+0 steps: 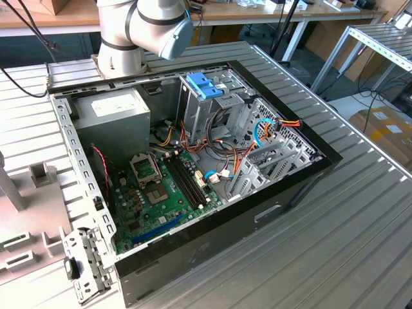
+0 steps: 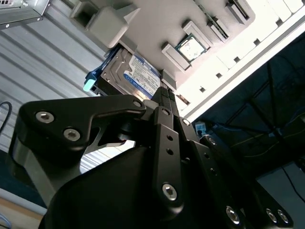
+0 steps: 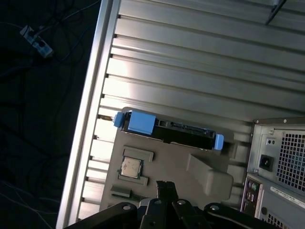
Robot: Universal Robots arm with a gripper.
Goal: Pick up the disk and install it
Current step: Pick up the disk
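Note:
The disk (image 3: 183,132), a dark drive in a light blue carrier frame, stands on its edge in a slot of a grey fixture plate (image 3: 167,155). In the second wrist view the disk (image 2: 136,76) shows its labelled face and a blue-green frame tip. My gripper (image 3: 164,185) hovers apart from the disk, on the fixture's side of it, its two black fingers pressed together with nothing between them. In the second wrist view the gripper (image 2: 164,93) points toward the disk's near end.
An open computer case (image 1: 309,174) lies on the slatted metal table (image 1: 360,244), with a metal drive cage under a blue-latched bracket (image 1: 205,84). A processor chip (image 3: 130,167) sits in the fixture beside the disk. The table's edge (image 3: 90,119) runs close to the fixture.

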